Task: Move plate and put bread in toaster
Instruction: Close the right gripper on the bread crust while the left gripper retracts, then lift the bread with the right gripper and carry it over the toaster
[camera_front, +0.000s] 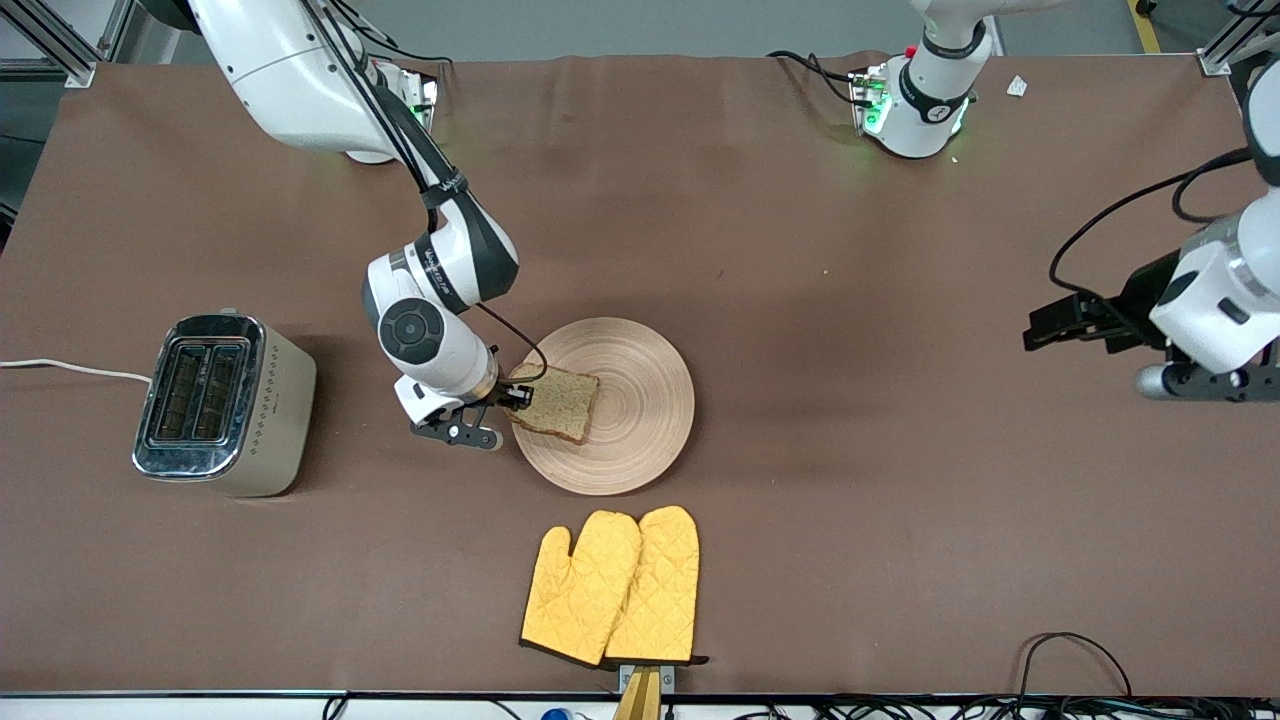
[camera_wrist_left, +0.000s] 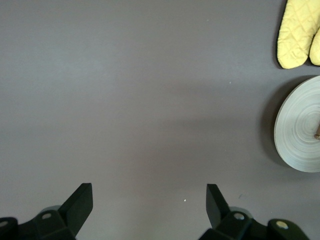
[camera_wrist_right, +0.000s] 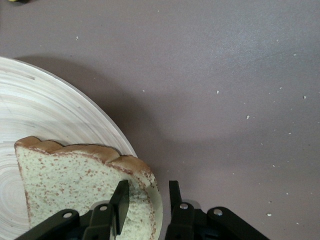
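Observation:
The round light-wood plate (camera_front: 640, 400) lies mid-table with the brown speckled bread (camera_front: 555, 405) on its edge toward the right arm's end. My right gripper (camera_front: 520, 397) is down at that edge. In the right wrist view one finger rests over the bread (camera_wrist_right: 75, 185) and the other stands just outside the plate's rim (camera_wrist_right: 50, 115), so the gripper (camera_wrist_right: 147, 192) is partly open around both. The cream and chrome toaster (camera_front: 225, 405) stands at the right arm's end, slots up. My left gripper (camera_front: 1040, 330) waits open and empty over bare table (camera_wrist_left: 148, 195).
A pair of yellow oven mitts (camera_front: 612, 588) lies nearer the front camera than the plate, and shows in the left wrist view (camera_wrist_left: 295, 32) beside the plate (camera_wrist_left: 300, 130). The toaster's white cord (camera_front: 70, 368) runs off the table's end.

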